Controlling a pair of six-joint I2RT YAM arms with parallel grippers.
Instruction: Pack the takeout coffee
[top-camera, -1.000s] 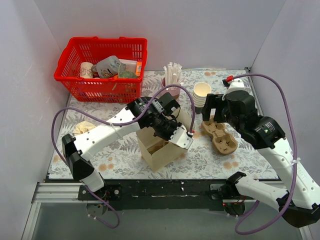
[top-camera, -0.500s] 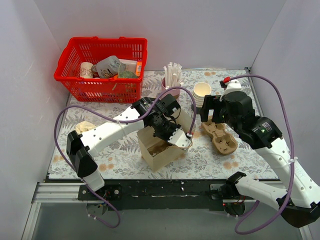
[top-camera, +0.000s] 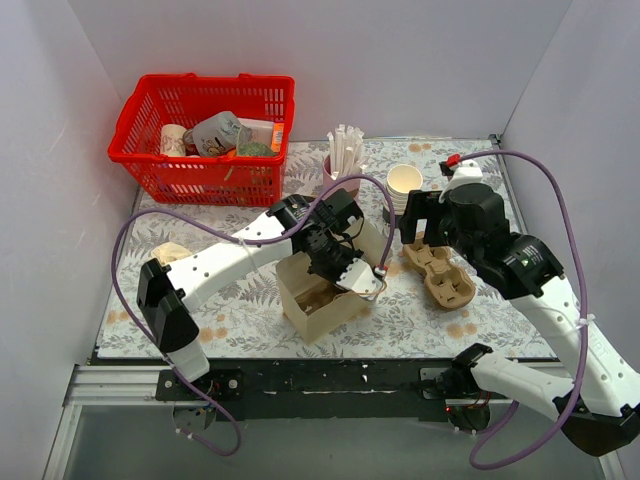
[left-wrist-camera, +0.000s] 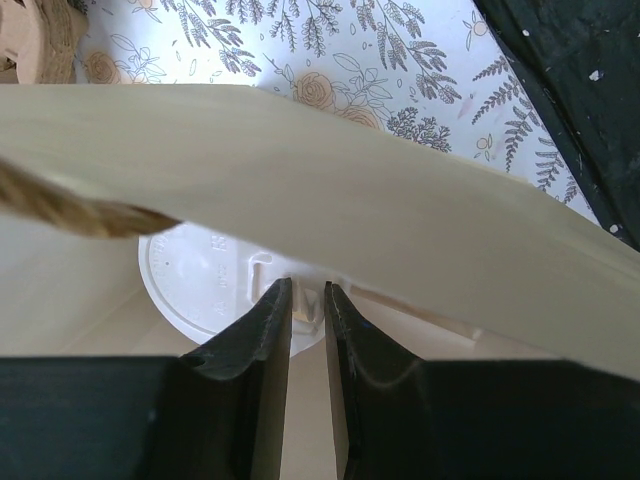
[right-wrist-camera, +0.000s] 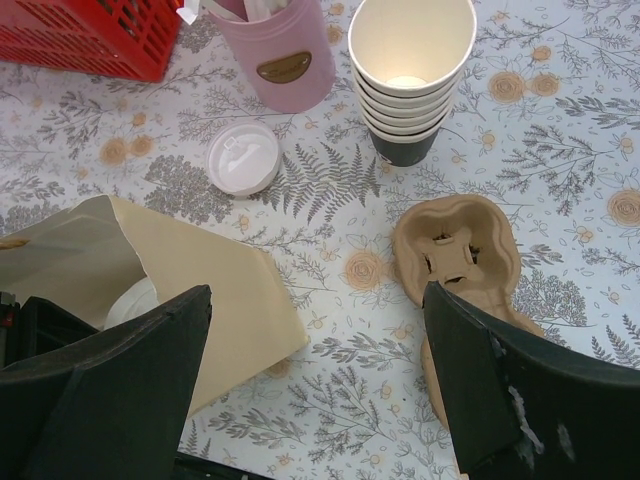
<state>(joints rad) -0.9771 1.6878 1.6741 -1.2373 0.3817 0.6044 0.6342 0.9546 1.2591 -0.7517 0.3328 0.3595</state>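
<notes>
The takeout coffee shows only as its round white lid (left-wrist-camera: 200, 285), down inside the open tan paper bag (top-camera: 318, 305). In the right wrist view a sliver of the lid (right-wrist-camera: 130, 300) peeks from the bag's mouth (right-wrist-camera: 200, 265). My left gripper (left-wrist-camera: 307, 288) reaches into the bag (left-wrist-camera: 350, 200), its jaws nearly together and pinching the lid's raised edge. From above, the left gripper (top-camera: 350, 275) sits at the bag's right rim. My right gripper (right-wrist-camera: 316, 288) hovers wide open over the mat between the bag and the cup carrier, holding nothing; from above, the right gripper (top-camera: 420, 215) is right of the bag.
A moulded cardboard cup carrier (top-camera: 437, 272) lies right of the bag. Behind stand a stack of cream cups (top-camera: 404, 185), a pink cup of white sticks (top-camera: 345, 165) and a loose white lid (right-wrist-camera: 243, 157). A red basket (top-camera: 205, 125) fills the back left corner.
My left arm has shifted a little right and settled lower at the bag's mouth, grip unchanged. The right gripper has barely moved, still open.
</notes>
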